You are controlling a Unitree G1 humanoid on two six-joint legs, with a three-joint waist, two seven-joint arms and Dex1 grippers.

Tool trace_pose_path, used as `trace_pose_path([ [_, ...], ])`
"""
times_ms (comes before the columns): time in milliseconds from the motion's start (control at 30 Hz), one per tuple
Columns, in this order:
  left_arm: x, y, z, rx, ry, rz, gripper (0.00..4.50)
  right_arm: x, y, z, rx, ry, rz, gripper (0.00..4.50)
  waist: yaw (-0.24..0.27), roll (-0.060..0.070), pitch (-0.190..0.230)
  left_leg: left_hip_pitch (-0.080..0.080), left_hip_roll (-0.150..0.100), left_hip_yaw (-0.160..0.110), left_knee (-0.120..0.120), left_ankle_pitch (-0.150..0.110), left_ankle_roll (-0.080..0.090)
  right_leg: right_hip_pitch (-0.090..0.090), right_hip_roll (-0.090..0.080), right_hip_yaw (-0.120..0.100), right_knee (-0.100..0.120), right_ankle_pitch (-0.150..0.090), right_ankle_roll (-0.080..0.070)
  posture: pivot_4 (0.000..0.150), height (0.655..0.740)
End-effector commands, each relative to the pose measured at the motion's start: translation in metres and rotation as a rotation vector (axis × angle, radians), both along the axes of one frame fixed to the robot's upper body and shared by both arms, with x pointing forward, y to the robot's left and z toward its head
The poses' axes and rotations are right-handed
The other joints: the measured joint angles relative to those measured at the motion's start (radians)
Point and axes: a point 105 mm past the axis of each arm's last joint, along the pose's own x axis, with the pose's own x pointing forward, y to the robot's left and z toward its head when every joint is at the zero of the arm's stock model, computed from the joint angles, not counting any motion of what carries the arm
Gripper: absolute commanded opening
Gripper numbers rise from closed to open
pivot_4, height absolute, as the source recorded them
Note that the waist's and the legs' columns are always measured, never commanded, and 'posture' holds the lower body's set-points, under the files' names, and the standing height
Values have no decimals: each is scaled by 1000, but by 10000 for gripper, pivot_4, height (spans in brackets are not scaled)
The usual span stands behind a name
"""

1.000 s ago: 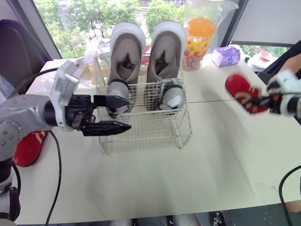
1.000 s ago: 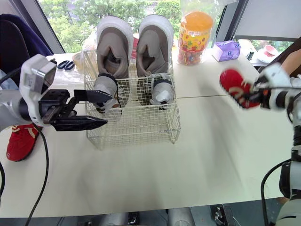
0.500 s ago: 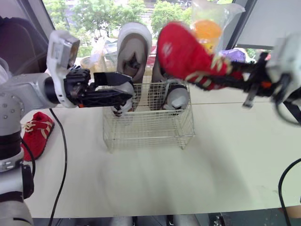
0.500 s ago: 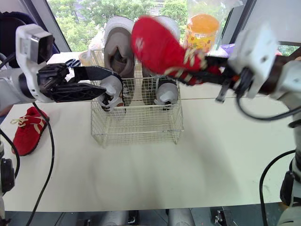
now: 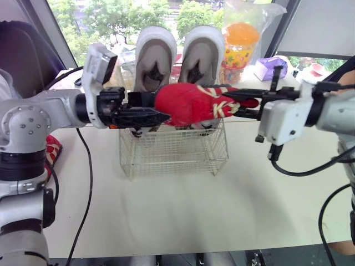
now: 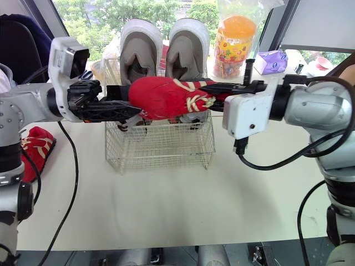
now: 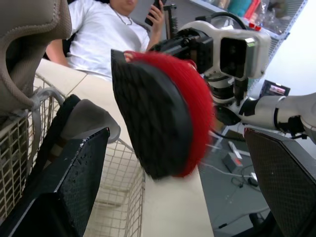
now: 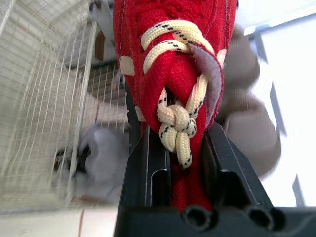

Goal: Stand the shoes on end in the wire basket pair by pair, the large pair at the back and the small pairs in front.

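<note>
In the left eye view, a pale tabletop [image 5: 183, 210] runs up to a window [image 5: 105, 14] with green trees outside. A wire basket [image 5: 172, 158] stands on it, with two large grey shoes [image 5: 156, 61] upright on end at its back. A jar [image 5: 237, 44] with an orange lid, wrapped in clear plastic, and a purple box [image 5: 270, 67] sit behind the basket to the right. The right hand [image 5: 236, 103] is clenched on a red shoe [image 5: 191, 104], held level over the basket's front, toe toward the left hand [image 5: 158, 108]. The red shoe hides the middle of the grey pair.

In the right eye view, a second red shoe [image 6: 33, 147] lies at the tabletop's left edge, partly covered by the left arm.

In the left wrist view, the left hand's fingers [image 7: 74, 173] are spread wide, the red shoe's black sole [image 7: 153, 118] between them without visible contact. A person [image 7: 106, 37] in a white shirt sits beyond, cut off at the top.

In the right wrist view, the right hand's fingers [image 8: 148, 173] press the red shoe from both sides just below its knotted laces [image 8: 177, 123]. The basket behind is blurred.
</note>
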Motion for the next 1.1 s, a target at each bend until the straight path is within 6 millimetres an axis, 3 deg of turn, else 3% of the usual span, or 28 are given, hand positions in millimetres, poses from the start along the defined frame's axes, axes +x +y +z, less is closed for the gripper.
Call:
trace_pose_path([
  [33, 5, 4, 3, -12, -35, 43, 42456, -10, 9, 14, -3, -84, 42, 2943, 0, 0, 0, 0, 0, 0, 0, 0, 0, 0, 0, 0, 0, 0, 0, 1500, 7400],
  [100, 7, 4, 0, -17, -33, 64, 36187, -11, 11, 14, -3, -85, 48, 2930, 2, 0, 0, 0, 0, 0, 0, 0, 0, 0, 0, 0, 0, 0, 0, 1500, 7400],
  [233, 5, 7, -3, -22, -41, 81, 18239, -11, 13, 15, 13, -81, 46, 2930, 1, 0, 0, 0, 0, 0, 0, 0, 0, 0, 0, 0, 0, 0, 0, 1500, 7400],
  [400, 2, 13, -4, -36, -41, 108, 2461, -8, 8, 23, 140, 15, 14, 2930, 1, 0, 0, 0, 0, 0, 0, 0, 0, 0, 0, 0, 0, 0, 0, 1500, 7400],
  [467, 0, 16, -1, -65, -45, 121, 2190, -9, -2, 29, 304, 233, -5, 2930, 1, 0, 0, 0, 0, 0, 0, 0, 0, 0, 0, 0, 0, 0, 0, 1500, 7400],
  [567, -3, 22, 2, -133, -36, 142, 2189, -11, -26, 38, 610, 625, 5, 16135, 4, 0, 0, 0, 1, -1, 0, 0, 0, 1, -1, 0, 0, 0, 0, 1500, 7400],
  [667, -9, 20, -1, -193, -25, 153, 2189, -20, -59, 48, 928, 931, 174, 32121, 6, -3, -1, 1, 1, -2, 0, 0, 0, 3, -2, -1, 0, 0, 0, 1500, 7400],
  [733, -8, 13, -5, -211, -27, 160, 2189, -16, -86, 49, 1124, 985, 194, 42051, 12, -7, -2, 1, 0, -2, 0, 0, 0, 5, -4, -2, -2, -2, -4, 1500, 7400],
  [767, -8, 10, -6, -216, -29, 162, 2189, -16, -92, 45, 1165, 1008, 193, 44378, 15, -7, -2, 2, -1, -2, 0, 0, 0, 6, -4, -2, -2, -2, -4, 1500, 7400],
  [867, -9, 5, -2, -250, -26, 154, 2189, -18, -81, 3, 1209, 1149, 177, 44378, 19, -7, -2, 2, -1, -1, 0, 0, 0, 5, -3, -1, -2, -2, -4, 1500, 7400],
  [933, -9, 4, -1, -256, -25, 154, 2189, -20, -67, -13, 1211, 1205, 187, 44378, 16, -6, -2, 2, -1, -2, 0, 0, 0, 5, -1, 0, -1, 0, 0, 1500, 7400],
  [1100, -8, 1, 4, -280, -27, 145, 2189, -24, -22, -25, 1210, 1266, 289, 44378, -5, -5, -1, 3, 0, -3, 0, 0, 0, 3, 2, 1, 1, 0, 0, 1500, 7400],
])
